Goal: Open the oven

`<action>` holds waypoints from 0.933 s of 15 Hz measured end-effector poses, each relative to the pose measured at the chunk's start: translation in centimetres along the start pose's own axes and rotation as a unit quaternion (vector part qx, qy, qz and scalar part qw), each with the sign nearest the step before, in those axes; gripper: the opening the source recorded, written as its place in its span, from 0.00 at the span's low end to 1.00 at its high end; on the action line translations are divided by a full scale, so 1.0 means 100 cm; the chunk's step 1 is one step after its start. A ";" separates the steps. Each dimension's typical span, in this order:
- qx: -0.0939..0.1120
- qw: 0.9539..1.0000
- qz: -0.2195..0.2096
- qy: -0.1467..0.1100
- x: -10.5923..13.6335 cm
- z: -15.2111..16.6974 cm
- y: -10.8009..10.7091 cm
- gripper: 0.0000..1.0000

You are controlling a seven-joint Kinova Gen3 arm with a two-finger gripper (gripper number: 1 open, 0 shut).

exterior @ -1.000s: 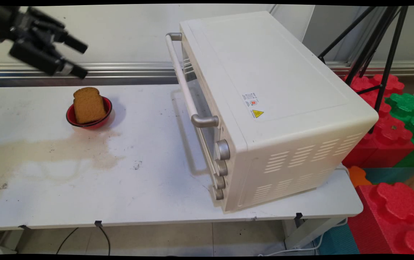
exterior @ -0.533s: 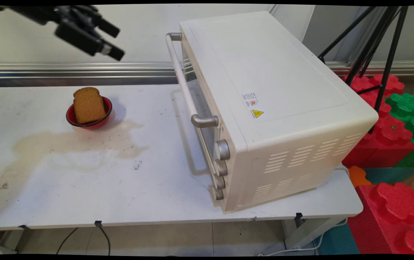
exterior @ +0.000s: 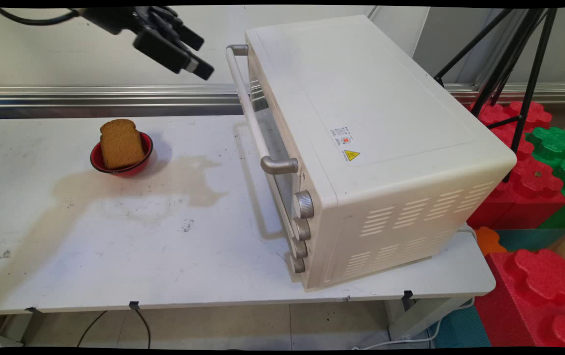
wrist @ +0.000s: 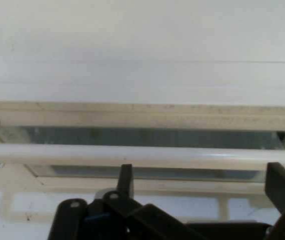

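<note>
My black two-finger gripper [exterior: 197,54] hangs spread and empty, just short of the cream toaster oven's [exterior: 361,143] long white bar handle [wrist: 142,156] ahead. Approaching too low, my fingertips [wrist: 126,176] could strike the glass door.

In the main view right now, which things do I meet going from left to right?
Red bowl holding a brown bread slice → black two-finger gripper → white toaster oven → black tripod.

Tool [exterior: 202,55] high at upper left (fingers [wrist: 126,181] spread apart).
</note>
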 end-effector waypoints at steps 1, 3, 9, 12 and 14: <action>-0.002 1.000 0.000 0.000 0.001 0.005 -0.001 1.00; -0.004 1.000 0.000 -0.001 0.004 0.012 -0.002 0.00; -0.006 1.000 -0.004 -0.005 0.010 0.042 -0.007 0.00; -0.007 1.000 -0.004 -0.008 0.012 0.056 -0.008 0.00; -0.008 1.000 -0.004 -0.012 0.013 0.070 -0.009 0.00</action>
